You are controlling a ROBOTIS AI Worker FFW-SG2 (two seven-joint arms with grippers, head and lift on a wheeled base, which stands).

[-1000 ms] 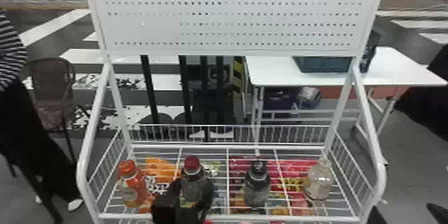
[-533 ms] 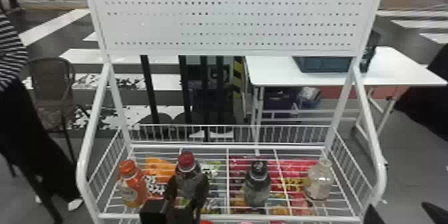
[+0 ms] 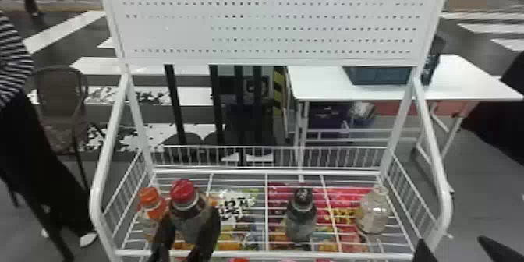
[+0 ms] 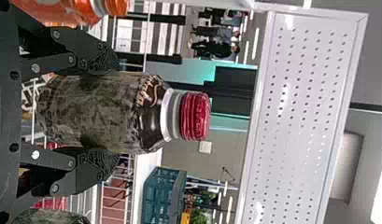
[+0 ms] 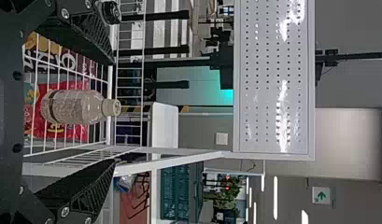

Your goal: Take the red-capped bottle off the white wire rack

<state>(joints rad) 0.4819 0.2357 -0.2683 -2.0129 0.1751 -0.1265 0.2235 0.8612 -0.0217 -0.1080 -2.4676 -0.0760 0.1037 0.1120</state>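
In the head view my left gripper (image 3: 189, 227) is shut on the red-capped bottle (image 3: 184, 207), which is upright, raised above the shelf of the white wire rack (image 3: 265, 257) at its left front. The left wrist view shows the fingers of the left gripper (image 4: 117, 112) pressed against both sides of the dark bottle (image 4: 97, 112), below its red cap (image 4: 195, 116). At the head view's lower right edge the right gripper (image 3: 459, 246) stands open beside the rack. In the right wrist view the right gripper (image 5: 115, 112) has nothing between its fingertips.
An orange-capped bottle (image 3: 150, 206) stands close left of the held bottle, partly covered by it. A black-capped bottle (image 3: 302, 214) and a pale bottle (image 3: 373, 210) stand farther right. The rack's side rails and perforated panel (image 3: 273, 15) frame the space; a white table (image 3: 319, 85) is behind.
The red-capped bottle has moved up and toward the head camera, and somewhat left, with my left gripper around it. The right gripper's fingers show slightly more at the lower right; the other bottles have kept their places.
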